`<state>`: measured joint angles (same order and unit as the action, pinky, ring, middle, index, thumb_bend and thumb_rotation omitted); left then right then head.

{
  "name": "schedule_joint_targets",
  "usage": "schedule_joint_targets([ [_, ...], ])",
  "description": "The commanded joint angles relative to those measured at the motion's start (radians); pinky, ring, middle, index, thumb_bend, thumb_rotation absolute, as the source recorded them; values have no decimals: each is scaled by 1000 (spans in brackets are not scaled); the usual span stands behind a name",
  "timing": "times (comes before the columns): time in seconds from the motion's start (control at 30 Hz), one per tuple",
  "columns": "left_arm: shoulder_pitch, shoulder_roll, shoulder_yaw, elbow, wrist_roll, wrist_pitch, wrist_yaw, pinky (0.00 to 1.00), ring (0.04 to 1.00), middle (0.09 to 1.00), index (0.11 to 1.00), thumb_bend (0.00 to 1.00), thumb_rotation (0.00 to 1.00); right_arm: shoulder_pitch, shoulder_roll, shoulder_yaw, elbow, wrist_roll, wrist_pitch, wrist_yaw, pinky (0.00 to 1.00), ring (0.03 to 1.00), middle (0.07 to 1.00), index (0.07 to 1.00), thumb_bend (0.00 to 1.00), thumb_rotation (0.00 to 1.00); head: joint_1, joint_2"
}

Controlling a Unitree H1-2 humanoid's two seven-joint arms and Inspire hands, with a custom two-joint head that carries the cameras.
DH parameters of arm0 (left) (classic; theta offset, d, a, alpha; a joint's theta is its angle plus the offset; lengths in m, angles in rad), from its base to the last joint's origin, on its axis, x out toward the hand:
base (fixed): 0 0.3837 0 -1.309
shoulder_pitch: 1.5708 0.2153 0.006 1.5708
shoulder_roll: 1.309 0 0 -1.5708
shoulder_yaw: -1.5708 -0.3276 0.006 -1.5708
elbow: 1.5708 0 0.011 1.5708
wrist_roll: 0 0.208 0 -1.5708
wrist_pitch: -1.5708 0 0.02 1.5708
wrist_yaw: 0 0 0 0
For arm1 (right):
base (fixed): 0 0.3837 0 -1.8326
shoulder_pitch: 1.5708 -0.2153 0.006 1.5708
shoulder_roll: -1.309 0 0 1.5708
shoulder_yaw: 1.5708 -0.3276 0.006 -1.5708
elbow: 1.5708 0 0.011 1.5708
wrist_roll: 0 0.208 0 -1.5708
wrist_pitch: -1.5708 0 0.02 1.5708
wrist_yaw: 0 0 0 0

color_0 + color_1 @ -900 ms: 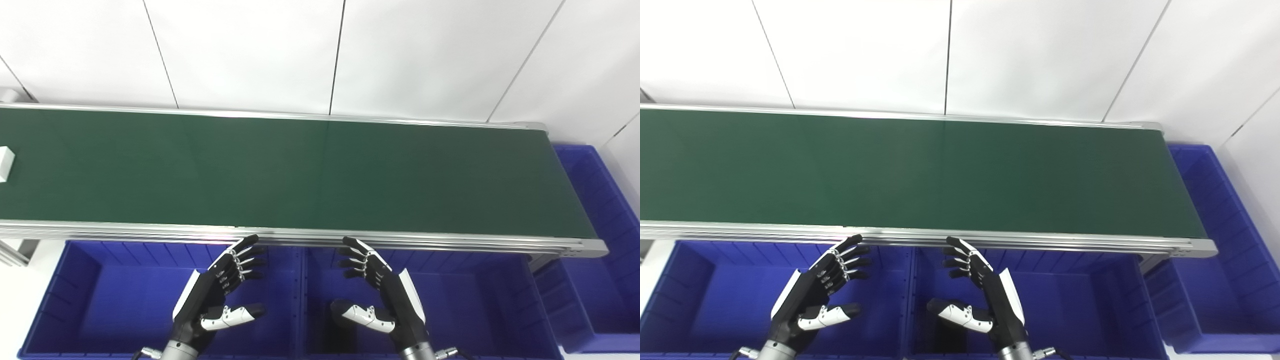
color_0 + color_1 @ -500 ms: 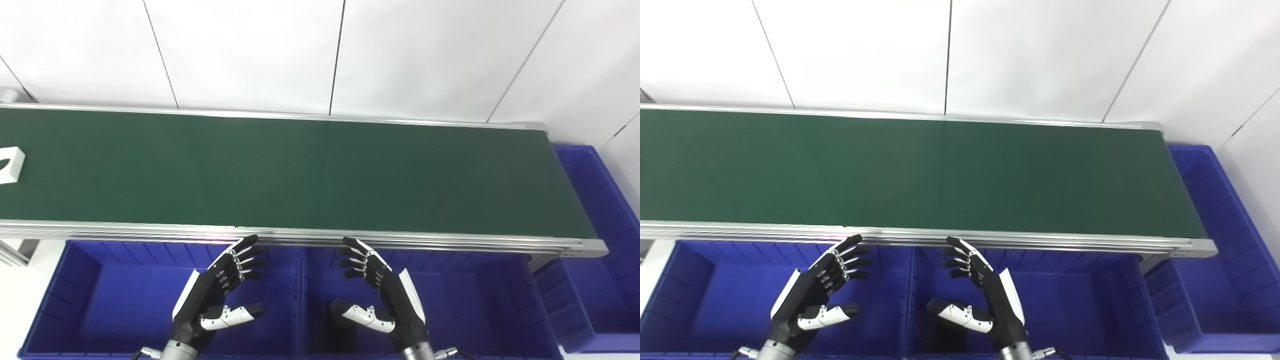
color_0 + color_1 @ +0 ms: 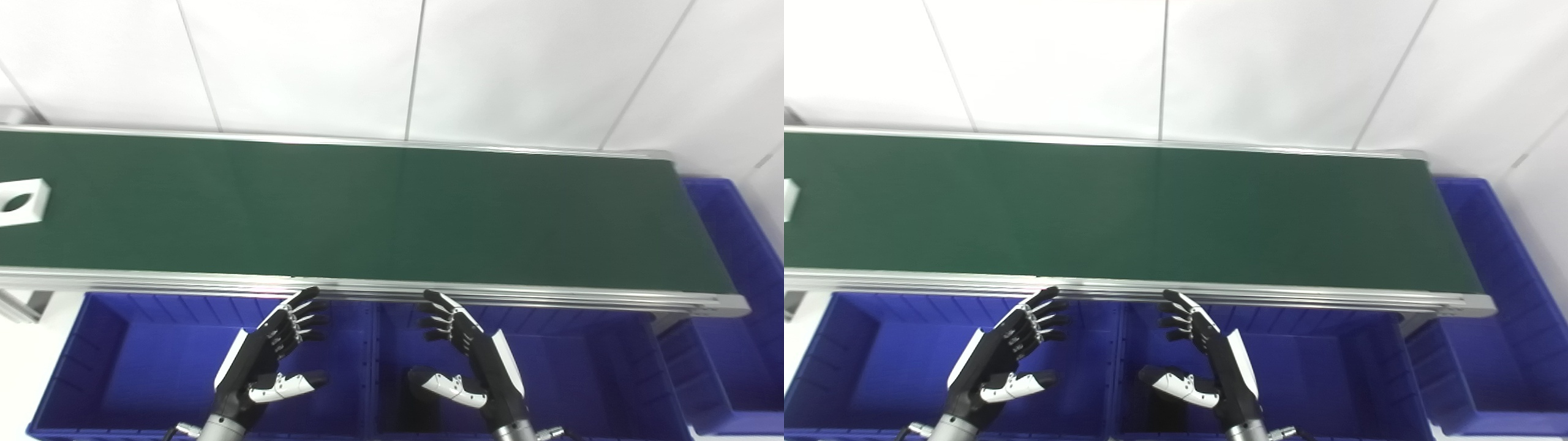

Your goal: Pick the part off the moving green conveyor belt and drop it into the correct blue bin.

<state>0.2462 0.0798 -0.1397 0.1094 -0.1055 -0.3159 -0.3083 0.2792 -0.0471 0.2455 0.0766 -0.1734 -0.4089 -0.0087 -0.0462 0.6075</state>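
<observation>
A white square part with a round hole lies on the green conveyor belt at its far left end; only its edge shows in the right eye view. My left hand is open and empty, held over the left front blue bin. My right hand is open and empty over the middle front blue bin. Both hands are just below the belt's near rail, far to the right of the part.
A third blue bin stands at the belt's right end. The metal rail runs along the belt's near side. A white panelled wall stands behind the belt.
The white part has moved rightward along the belt, further into view. Both hands stay where they were, open. The camera has shifted slightly.
</observation>
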Motion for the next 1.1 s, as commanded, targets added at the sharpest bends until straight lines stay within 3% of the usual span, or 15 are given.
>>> schedule_joint_targets([
  [0.0,-10,-6,1,-26,-2,-13,11,675,760,814,858,936,358,-4,2,-4,-18,1,-45,6,659,732,799,857,704,470,16,-5],
  [0.3,-11,-12,-3,-2,7,-32,14,674,750,802,846,941,341,-5,-11,-1,-6,13,-59,7,656,736,804,869,689,477,96,-48],
  [1.07,-41,-23,-9,88,7,-83,10,654,736,785,820,947,232,-29,-34,7,47,25,-61,-11,644,726,805,880,640,436,220,-148],
])
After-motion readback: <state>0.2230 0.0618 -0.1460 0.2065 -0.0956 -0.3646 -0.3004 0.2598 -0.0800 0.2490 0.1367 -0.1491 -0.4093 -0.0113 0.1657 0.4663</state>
